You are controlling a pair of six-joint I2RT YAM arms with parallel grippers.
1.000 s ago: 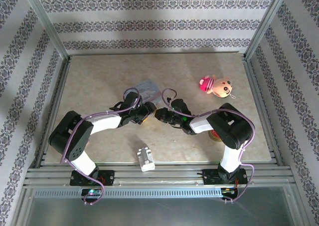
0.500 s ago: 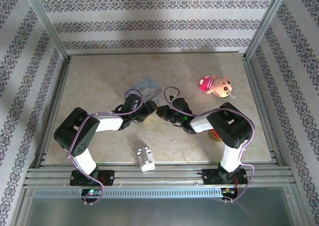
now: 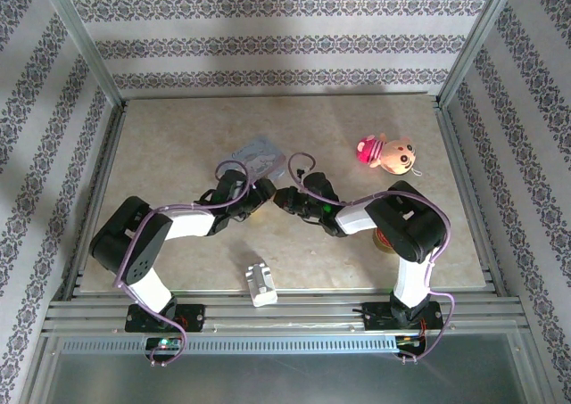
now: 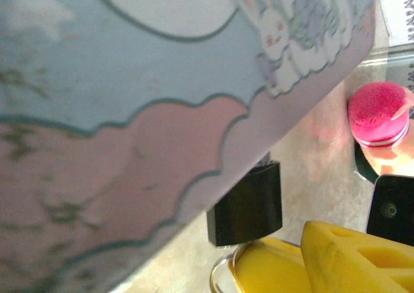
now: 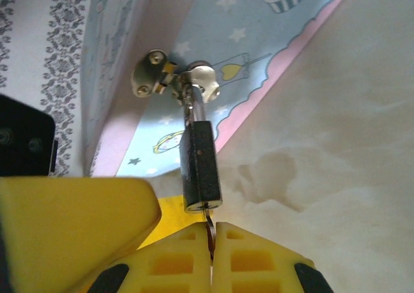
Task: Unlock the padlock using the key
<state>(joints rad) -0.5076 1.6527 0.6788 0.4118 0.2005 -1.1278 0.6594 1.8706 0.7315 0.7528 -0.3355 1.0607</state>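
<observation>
The dark padlock (image 5: 200,167) hangs by its shackle from the hasp of the pale blue tin (image 5: 213,60). The thin key (image 5: 209,231) sticks out of the padlock's bottom face, and my right gripper (image 5: 212,227) is shut on it. In the top view my right gripper (image 3: 282,199) and left gripper (image 3: 258,193) meet nose to nose just below the tin (image 3: 256,159). In the left wrist view the tin (image 4: 129,112) looms close, with the padlock (image 4: 249,206) under its edge and yellow fingers (image 4: 336,254) below. The left finger (image 5: 77,222) stands clear of the tin, with the jaws wide.
A pink plush toy (image 3: 388,152) lies at the back right. A whitish ridged block (image 3: 260,282) sits near the front edge between the arm bases. A small brown object (image 3: 385,242) peeks out under the right arm. Metal rails frame the table.
The tin, tipped up half a second ago, now lies flatter and slightly further left. The left jaws have widened. The right gripper has stayed shut on the key and edged towards the tin.
</observation>
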